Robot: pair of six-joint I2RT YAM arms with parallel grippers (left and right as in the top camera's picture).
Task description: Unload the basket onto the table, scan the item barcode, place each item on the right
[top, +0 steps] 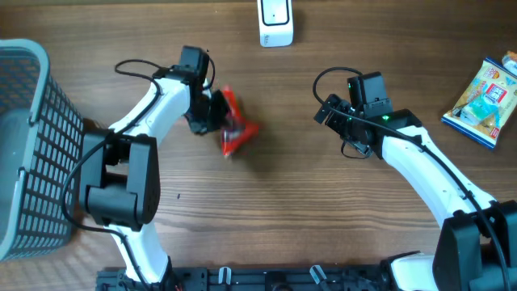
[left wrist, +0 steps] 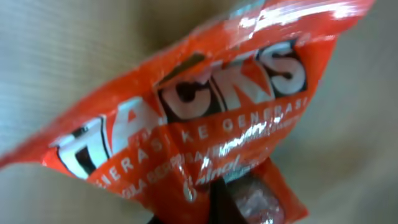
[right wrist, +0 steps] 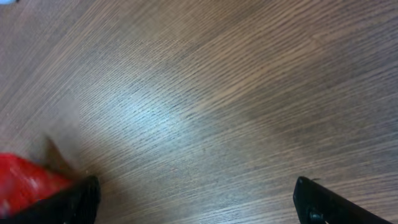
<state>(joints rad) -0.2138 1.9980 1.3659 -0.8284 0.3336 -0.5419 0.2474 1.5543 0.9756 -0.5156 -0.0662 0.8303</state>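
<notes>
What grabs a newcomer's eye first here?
The glossy red plastic snack packet, pinched in the left end effector left of centre, fills the left wrist view. The white rectangular scanner sits top centre in the overhead view; a grey mesh basket stands far left. The right end effector hangs open, empty.

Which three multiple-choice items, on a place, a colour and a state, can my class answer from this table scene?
1. Where does the scanner stand?
A. far edge, middle
B. near edge
C. right edge

2. What colour is the packet in the left pincer?
A. green
B. red
C. white

3. How is the right pincer?
A. shut on a packet
B. shut, empty
C. open, empty

Key:
1 A: it stands at the top middle of the overhead view.
2 B: a red wrapper fills the left wrist view.
3 C: its tips stand wide apart, nothing gripped.
</notes>
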